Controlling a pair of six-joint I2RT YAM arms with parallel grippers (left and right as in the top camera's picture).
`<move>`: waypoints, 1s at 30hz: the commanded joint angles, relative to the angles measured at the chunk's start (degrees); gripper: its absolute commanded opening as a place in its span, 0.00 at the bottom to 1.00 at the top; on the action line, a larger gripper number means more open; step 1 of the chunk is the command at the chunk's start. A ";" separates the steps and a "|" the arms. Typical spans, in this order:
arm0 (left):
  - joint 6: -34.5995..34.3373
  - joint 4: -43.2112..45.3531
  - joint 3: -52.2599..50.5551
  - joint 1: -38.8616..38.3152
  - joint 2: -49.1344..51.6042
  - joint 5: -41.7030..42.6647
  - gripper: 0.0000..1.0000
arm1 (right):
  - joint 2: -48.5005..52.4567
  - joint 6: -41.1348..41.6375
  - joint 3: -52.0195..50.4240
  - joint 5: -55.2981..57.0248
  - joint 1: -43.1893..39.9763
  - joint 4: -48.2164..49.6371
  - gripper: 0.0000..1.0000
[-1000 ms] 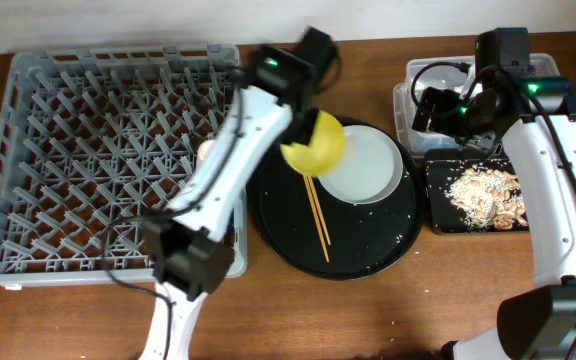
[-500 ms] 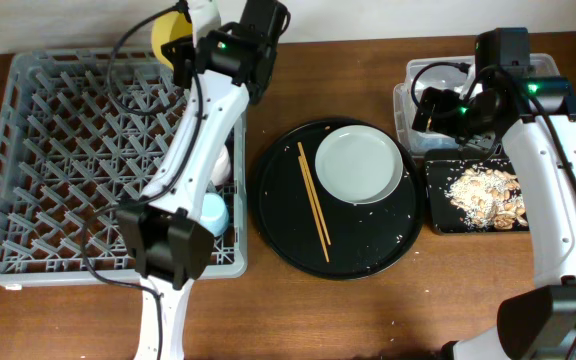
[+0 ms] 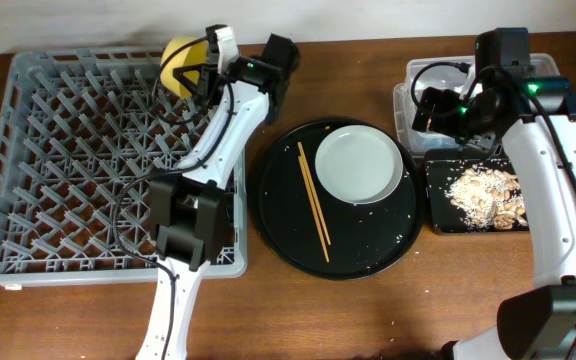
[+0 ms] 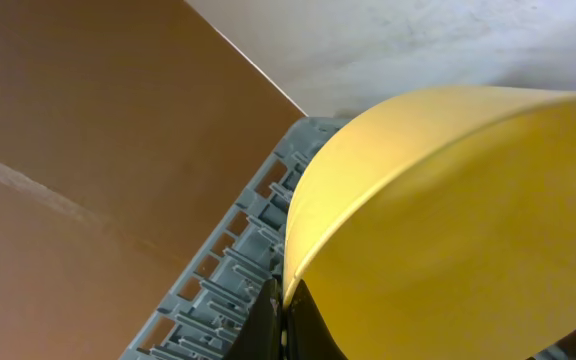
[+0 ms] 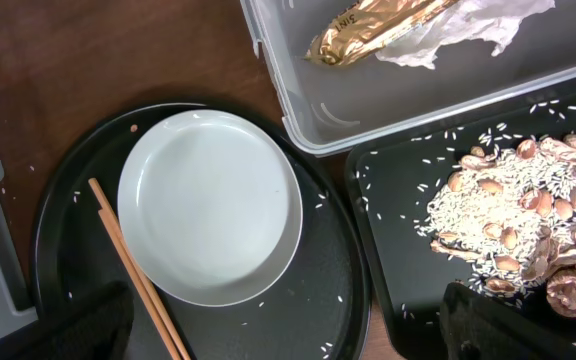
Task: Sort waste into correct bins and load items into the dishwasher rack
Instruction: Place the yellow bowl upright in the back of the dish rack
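My left gripper is shut on the rim of the yellow bowl and holds it on edge over the far side of the grey dishwasher rack. In the left wrist view the fingertips pinch the bowl. My right gripper is open and empty above the bins; its midpoint shows in the right wrist view. The pale plate and chopsticks lie on the round black tray. The foil wrapper and napkin lie in the clear tub. The cups are hidden.
The shallow black tray at the right holds food scraps. Rice grains are scattered over the round tray. My left forearm lies over the rack's right edge. Bare wooden table runs along the front.
My left arm has carried the yellow bowl from above the round tray leftward to the rack's far edge. The right arm has not moved.
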 commanded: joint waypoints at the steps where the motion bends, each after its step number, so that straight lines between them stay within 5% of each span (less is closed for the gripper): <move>1: -0.61 0.11 -0.17 -0.92 1.66 1.62 0.00 | -0.11 -0.35 0.83 0.68 -0.37 -0.20 0.98; 11: -0.57 -1.86 -0.26 -2.38 1.77 12.98 0.01 | -0.11 -0.35 0.83 0.70 -0.37 -0.17 0.98; 20: -0.59 -0.94 -0.26 -0.44 1.77 12.87 0.00 | -0.11 -0.35 0.83 0.70 -0.37 -0.17 0.98; 27: -0.59 1.29 -0.26 0.70 1.77 -2.36 0.00 | -0.11 -0.35 0.83 0.68 -0.37 -0.17 0.99; 30: -0.59 1.40 -0.26 0.57 1.77 -0.24 0.00 | -0.11 -0.35 0.83 0.70 -0.37 -0.17 0.99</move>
